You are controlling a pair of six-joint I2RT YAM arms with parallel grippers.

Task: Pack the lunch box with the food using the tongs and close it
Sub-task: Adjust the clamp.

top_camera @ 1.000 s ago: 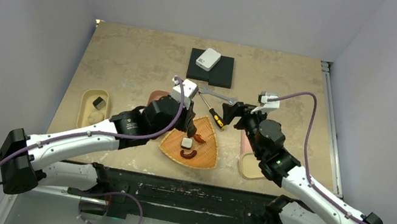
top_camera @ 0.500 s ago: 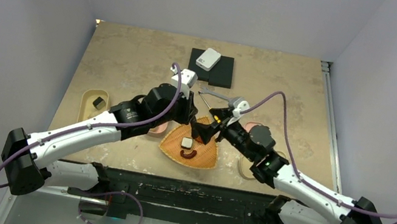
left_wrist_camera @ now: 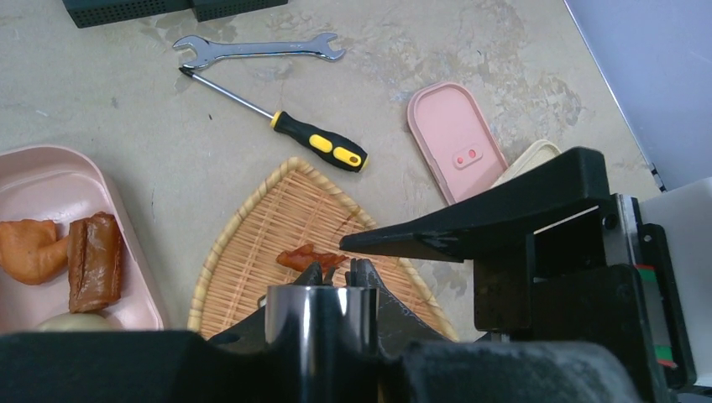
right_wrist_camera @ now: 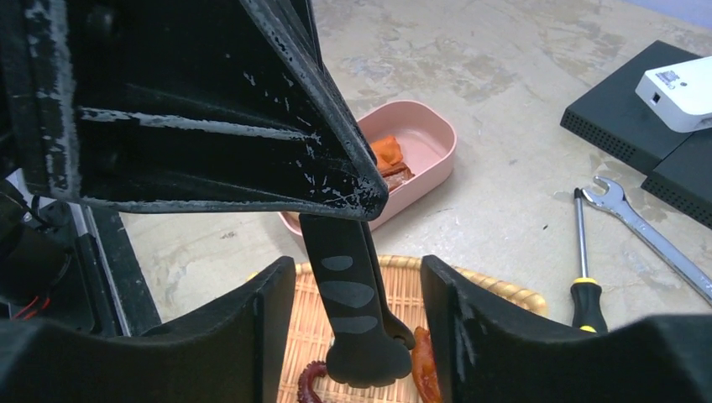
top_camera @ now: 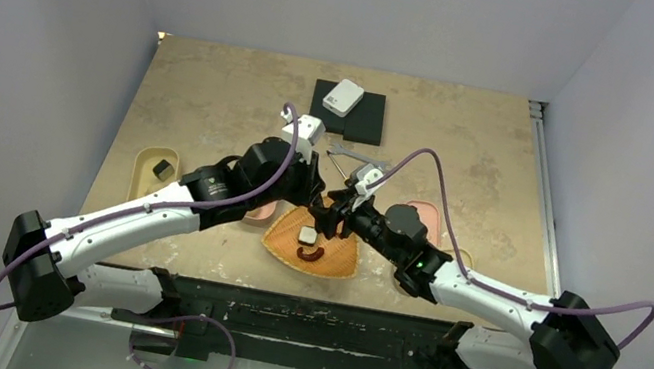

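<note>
- Right wrist view: the tongs (right_wrist_camera: 363,353) hang in the gap between the two fingers (right_wrist_camera: 252,336) of the right gripper (right_wrist_camera: 357,277). The fingers stand spread, one on each side, with a slit of space left on both sides. They pinch nothing.
- The tongs' long axis runs from the left gripper (top_camera: 311,197) above down toward the woven tray (top_camera: 338,260), crossing the line between the right fingers roughly square.
- The broad face with the grey ovals is turned to the right wrist camera, so the right fingers face the tongs' narrow edges. I judge that closing them would clamp the tongs by the edges, not press the two arms together.
- The left gripper's fingers are pressed onto the upper part of the tongs and carry them. I cannot tell how much of the handle they cover.
- The tongs' rounded tip hangs well above the tray, seen between a curled red bit (right_wrist_camera: 309,374) and an orange-red strip (right_wrist_camera: 422,369).
- In the top external view, the black-and-white piece (top_camera: 307,235) and the brown sausage (top_camera: 310,255) lie on the nearer part of the tray, close to both grippers.
- The pink lunch box (right_wrist_camera: 437,168) lies open just beside the tray on the left arm's side, with orange and brown pieces in it. The pink lid (left_wrist_camera: 453,138) lies on the right arm's side.
</note>
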